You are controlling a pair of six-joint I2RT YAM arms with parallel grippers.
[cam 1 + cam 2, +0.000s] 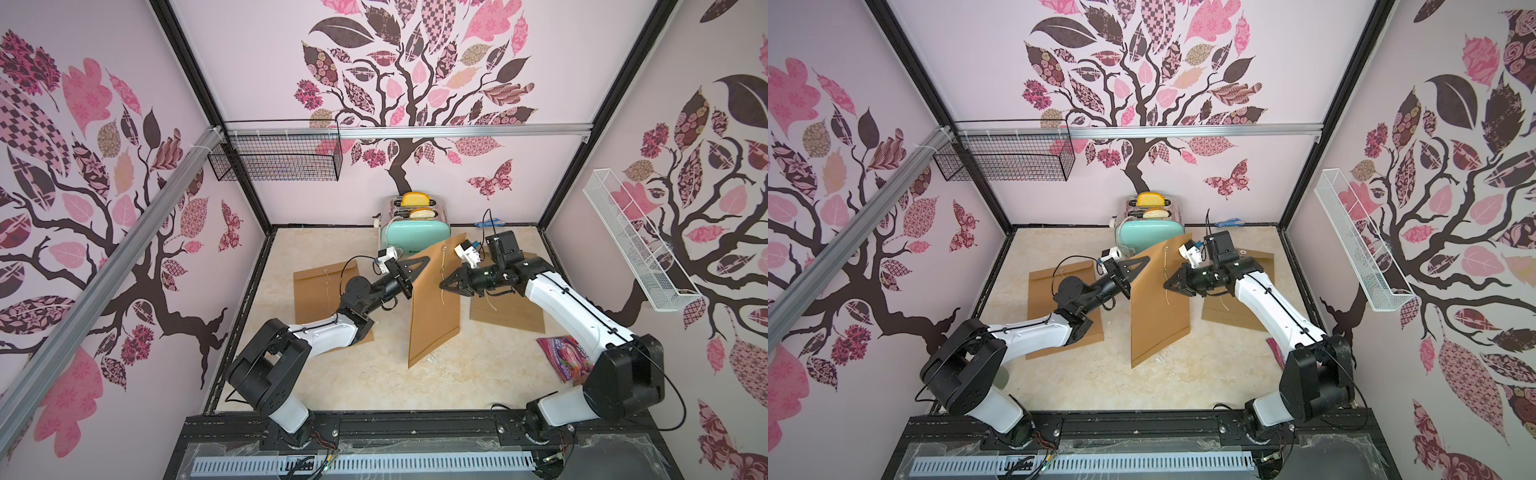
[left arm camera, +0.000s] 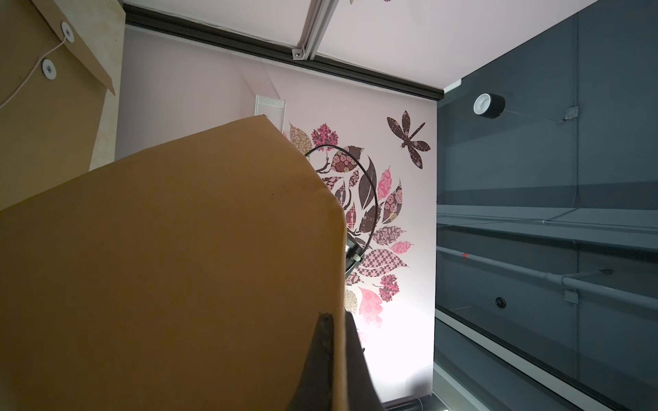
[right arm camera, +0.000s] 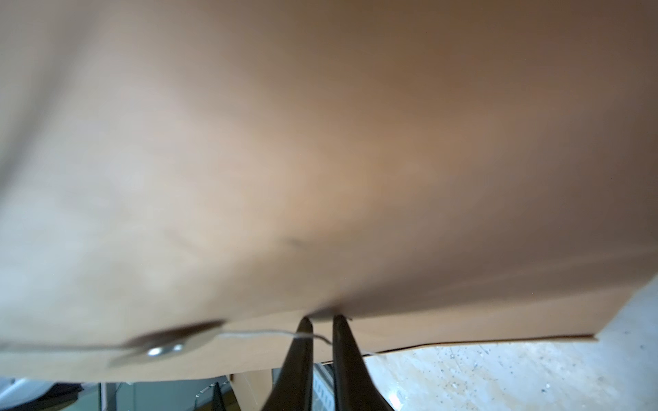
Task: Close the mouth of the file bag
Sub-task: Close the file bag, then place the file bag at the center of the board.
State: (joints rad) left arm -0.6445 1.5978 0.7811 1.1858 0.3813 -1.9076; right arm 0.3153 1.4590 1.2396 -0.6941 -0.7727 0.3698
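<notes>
Brown kraft-paper file bag (image 1: 434, 307) stands on edge at mid-counter, its near corner on the beige stone-look counter (image 1: 478, 374). Left end effector (image 1: 422, 266) clamped on its left edge. Right end effector (image 3: 319, 322) at the flap, fingers slightly apart, thin white string (image 3: 263, 333) crossing one. Mint-green toaster (image 1: 419, 237) on the far side.

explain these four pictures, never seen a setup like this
It is a robot with two arms on a table. Two pictures look down from two cameras above; the other two come from cameras on each arm's wrist. The left end effector is clamped on the edge of a brown file bag, holding it up tilted. The right end effector, jaws slightly apart, sits by the bag's closing string. Two other file bags lie flat, with a mint toaster at the back and a pink packet beside the right arm.
</notes>
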